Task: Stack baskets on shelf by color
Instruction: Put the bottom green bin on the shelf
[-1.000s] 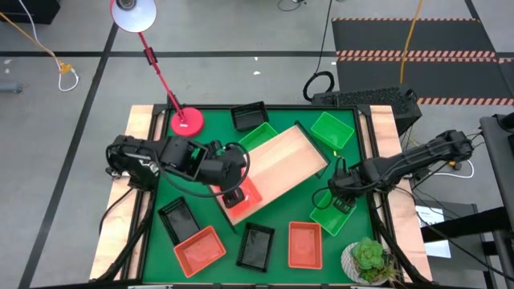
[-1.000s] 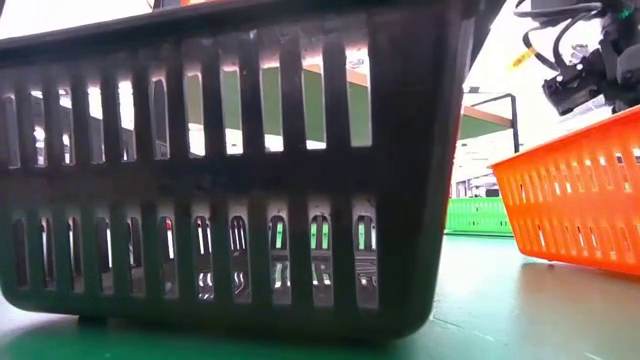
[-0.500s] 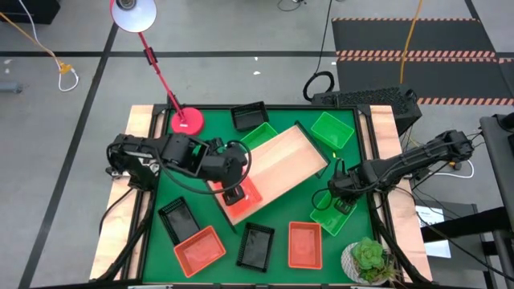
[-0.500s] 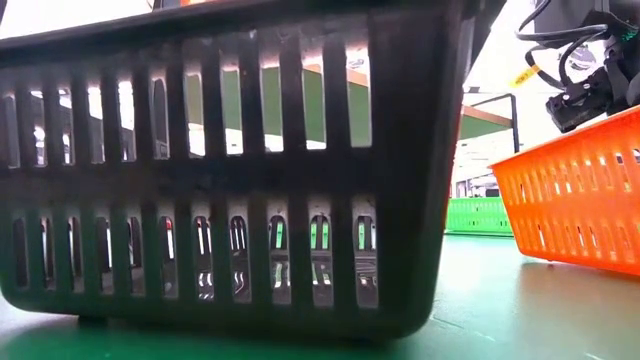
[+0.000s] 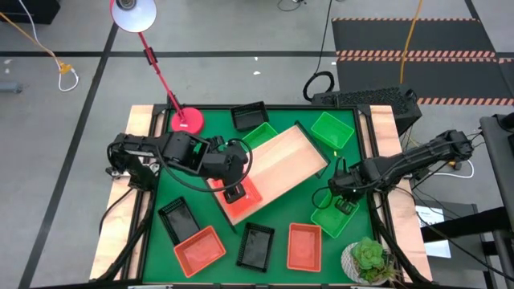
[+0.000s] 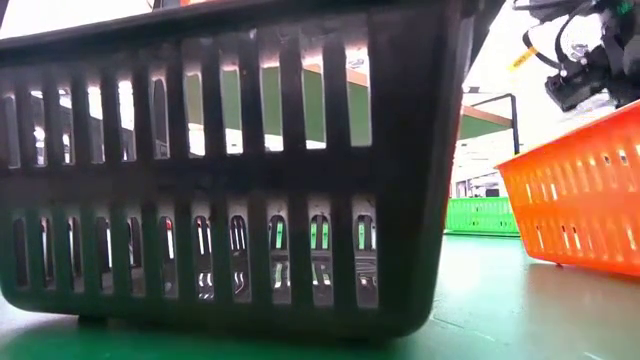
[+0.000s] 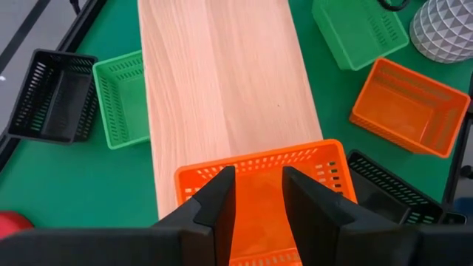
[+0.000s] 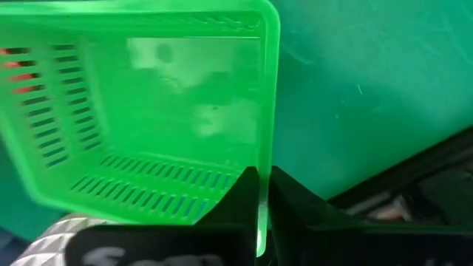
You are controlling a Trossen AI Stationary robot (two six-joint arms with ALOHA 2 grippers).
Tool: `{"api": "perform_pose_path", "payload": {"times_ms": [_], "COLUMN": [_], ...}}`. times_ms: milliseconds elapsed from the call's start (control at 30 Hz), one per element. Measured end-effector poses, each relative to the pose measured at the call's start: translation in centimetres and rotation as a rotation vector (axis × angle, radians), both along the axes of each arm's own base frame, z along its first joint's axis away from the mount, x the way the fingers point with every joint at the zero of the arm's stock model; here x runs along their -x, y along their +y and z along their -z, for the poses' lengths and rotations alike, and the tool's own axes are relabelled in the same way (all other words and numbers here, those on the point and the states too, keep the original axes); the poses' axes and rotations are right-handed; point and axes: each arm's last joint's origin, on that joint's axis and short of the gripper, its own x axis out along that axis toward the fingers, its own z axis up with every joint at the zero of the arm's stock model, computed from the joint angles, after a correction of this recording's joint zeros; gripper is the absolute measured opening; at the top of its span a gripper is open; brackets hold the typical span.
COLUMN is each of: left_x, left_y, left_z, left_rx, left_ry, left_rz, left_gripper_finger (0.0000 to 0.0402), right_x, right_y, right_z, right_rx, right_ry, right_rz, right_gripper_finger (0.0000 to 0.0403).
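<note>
On the shelf's near end, an orange basket sits below the half-open, empty left gripper. A green basket's rim is pinched tight by the right gripper, ready for lifting.

The bench has a green top with pale wooden strips along its left and right edges. The shelf, a light wooden board, lies slantwise across the middle, and one orange basket sits on its near-left end. Directly on the green top lie a black basket at the far edge, a green basket just beside the shelf's far-left corner, another green basket at the far right, and a third green one at the right. Along the near side lie a black basket, an orange basket, a black basket and an orange basket. A red lamp base stands at the far left, a potted plant at the near right corner.
</note>
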Motion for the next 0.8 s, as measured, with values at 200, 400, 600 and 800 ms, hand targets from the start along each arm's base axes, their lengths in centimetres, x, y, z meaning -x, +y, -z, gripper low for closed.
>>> {"api": "perform_pose_path", "payload": {"times_ms": [200, 400, 600, 800], "left_x": [0.0, 0.0, 0.0, 0.6], "left_y": [0.0, 0.0, 0.0, 0.6], "left_z": [0.0, 0.0, 0.0, -0.6], "left_rx": [0.000, -0.002, -0.011, 0.000], "left_ry": [0.000, 0.001, 0.004, -0.015], "left_rz": [-0.001, 0.003, 0.015, -0.018], "left_gripper_finger": [0.0115, 0.0115, 0.0115, 0.0115], "right_x": [-0.2, -0.4, -0.8, -1.0], "right_y": [0.1, 0.3, 0.5, 0.7], "right_z": [-2.6, -5.5, -9.1, -12.4], "right_rx": [0.000, -0.048, -0.121, -0.175], "right_ry": [0.007, -0.008, -0.085, -0.189], "right_rz": [0.095, 0.167, 0.229, 0.337], "right_gripper_finger": [0.0011, 0.0008, 0.0008, 0.0007]}}
